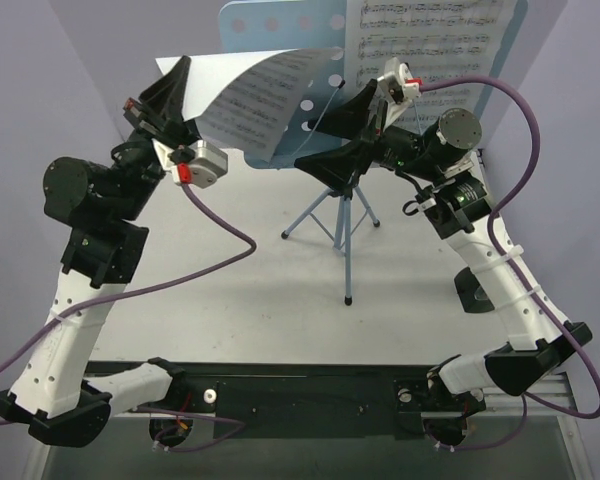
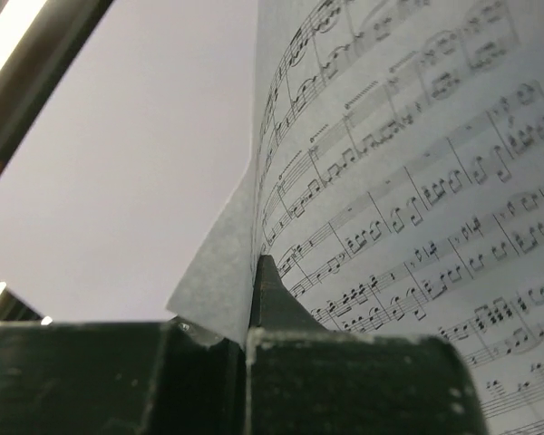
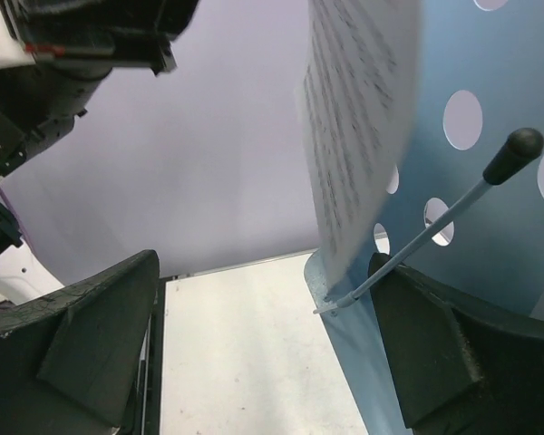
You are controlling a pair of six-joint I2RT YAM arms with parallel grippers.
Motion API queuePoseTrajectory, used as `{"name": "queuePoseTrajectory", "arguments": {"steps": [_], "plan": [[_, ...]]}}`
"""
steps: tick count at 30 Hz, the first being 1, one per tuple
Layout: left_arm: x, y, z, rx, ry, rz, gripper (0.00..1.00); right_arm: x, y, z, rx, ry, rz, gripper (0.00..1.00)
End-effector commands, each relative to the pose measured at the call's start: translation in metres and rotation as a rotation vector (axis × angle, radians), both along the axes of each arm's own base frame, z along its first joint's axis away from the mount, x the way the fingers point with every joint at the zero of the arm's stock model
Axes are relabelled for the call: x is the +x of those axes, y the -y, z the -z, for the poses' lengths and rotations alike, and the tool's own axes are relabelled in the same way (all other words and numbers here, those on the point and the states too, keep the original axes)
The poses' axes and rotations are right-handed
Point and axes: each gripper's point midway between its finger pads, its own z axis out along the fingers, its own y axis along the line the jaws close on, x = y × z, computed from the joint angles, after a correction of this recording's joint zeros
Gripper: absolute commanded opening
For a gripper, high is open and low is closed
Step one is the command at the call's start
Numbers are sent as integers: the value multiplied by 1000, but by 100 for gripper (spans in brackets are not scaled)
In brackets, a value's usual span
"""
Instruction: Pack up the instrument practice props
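Note:
The light-blue hole-punched music stand [image 1: 280, 25] rises on thin tripod legs [image 1: 332, 215] at the back centre. One white sheet-music page [image 1: 430, 40] rests on its right half. A second page [image 1: 250, 100] curls away to the left, and my left gripper [image 1: 183, 95] is shut on its corner. In the left wrist view that page [image 2: 417, 181] runs up from between the closed gripper [image 2: 254, 265]. My right gripper [image 1: 350, 135] stands open at the stand's lower edge. In the right wrist view the blue panel [image 3: 490, 227] and a page [image 3: 358, 136] sit just inside the right fingertip [image 3: 435, 353] of the gripper [image 3: 263, 344].
A thin page-holder arm with a black tip [image 3: 512, 154] crosses the panel. A dark object [image 1: 473, 290] lies on the white table [image 1: 260, 290], partly hidden behind my right forearm. Purple cables [image 1: 225, 235] loop off both wrists. A pale wall closes off the back.

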Motion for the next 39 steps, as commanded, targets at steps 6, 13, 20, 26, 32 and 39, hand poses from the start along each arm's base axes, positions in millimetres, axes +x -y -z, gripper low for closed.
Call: {"name": "queuePoseTrajectory", "arguments": {"steps": [6, 13, 20, 26, 32, 39], "plan": [[-30, -68, -60, -184, 119, -110, 0, -13, 13, -18, 7, 115, 57, 93], [-41, -98, -71, -262, 129, -167, 0, 1, 23, -7, -43, 90, 174, 93], [-44, -130, -81, -351, 133, -255, 0, -5, 30, 4, -84, 98, 186, 94], [-20, -151, -49, -399, 5, -346, 0, -21, 45, 16, -167, 193, 209, 93], [-2, -176, -18, -482, -155, -441, 0, -39, 67, 65, -301, 266, 245, 93], [38, -170, 88, -342, -491, -511, 0, -53, 92, 120, -399, 214, 305, 94]]}}
